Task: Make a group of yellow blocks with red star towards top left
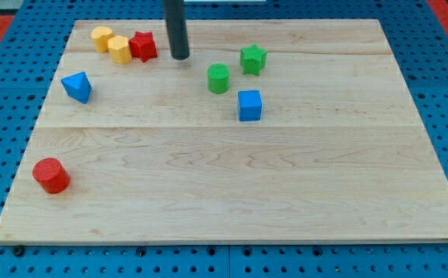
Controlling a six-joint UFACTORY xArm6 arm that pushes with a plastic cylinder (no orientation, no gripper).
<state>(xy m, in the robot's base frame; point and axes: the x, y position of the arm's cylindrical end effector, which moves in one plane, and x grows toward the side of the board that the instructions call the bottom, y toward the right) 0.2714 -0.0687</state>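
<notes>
Camera view. Your wooden board [232,201] lies on a blue pegboard surface [8,77].

The arm carries no claw, so there is nothing to call open or closed: only the dark rod [176,27], coming down from the view's top edge. My tip [180,57] sits on the board near the top, just to the right of the red star, with a narrow strip of bare wood between them. It touches no block.

Task blocks, top left corner of the board:
- red star [143,46], rightmost of the three.
- yellow hexagonal block [119,49], pressed against the red star's left side.
- second yellow block [102,37], rounded in shape, exact form hard to make out; it sits up and to the left of the first and touches it.
You can read the three as one tight row slanting down to the right.

Other blocks:
- blue pyramid-like block [76,86], below the yellow pair, near the left edge.
- green cylinder [218,78] and green star [252,59], close together right of my tip.
- blue cube [249,105], just below those two.
- red cylinder [51,174], alone at lower left, well apart from everything else.
</notes>
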